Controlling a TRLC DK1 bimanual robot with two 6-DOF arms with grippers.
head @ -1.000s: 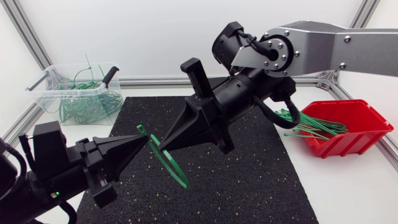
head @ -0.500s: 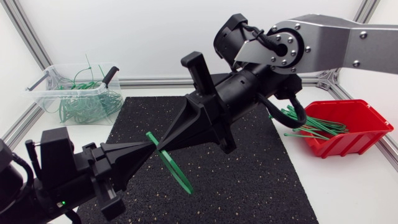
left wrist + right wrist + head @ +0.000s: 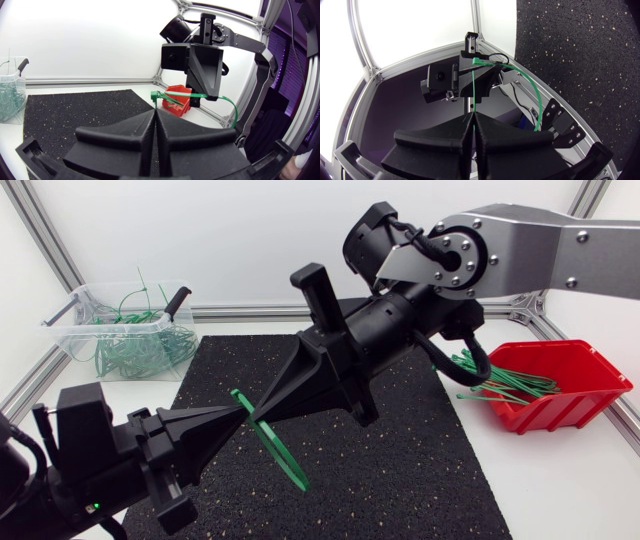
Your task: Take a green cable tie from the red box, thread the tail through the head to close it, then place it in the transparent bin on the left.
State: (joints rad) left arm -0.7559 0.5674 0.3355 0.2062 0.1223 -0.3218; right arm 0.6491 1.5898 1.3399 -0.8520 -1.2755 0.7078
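Observation:
A green cable tie (image 3: 281,453) hangs above the black mat, bent into a loop, with its head (image 3: 237,394) sticking up. My left gripper (image 3: 244,412) and my right gripper (image 3: 258,417) meet tip to tip there, and both are shut on the tie. In the left wrist view the tie (image 3: 175,95) runs from my left gripper (image 3: 155,112) across to the right gripper (image 3: 201,100). In the right wrist view the strip (image 3: 472,90) rises from my right gripper (image 3: 473,115) toward the left one. The red box (image 3: 592,383) stands at the right, the transparent bin (image 3: 66,323) at the back left.
The black mat (image 3: 400,470) covers the table's middle. The red box holds several more green ties (image 3: 500,383), and several closed ties (image 3: 135,350) lie in the bin. Aluminium frame rails (image 3: 240,311) run along the table's back and sides.
The left arm has shifted a little toward the right arm and lower, and the tie's head moved slightly right and down with it. Both grippers have stayed shut.

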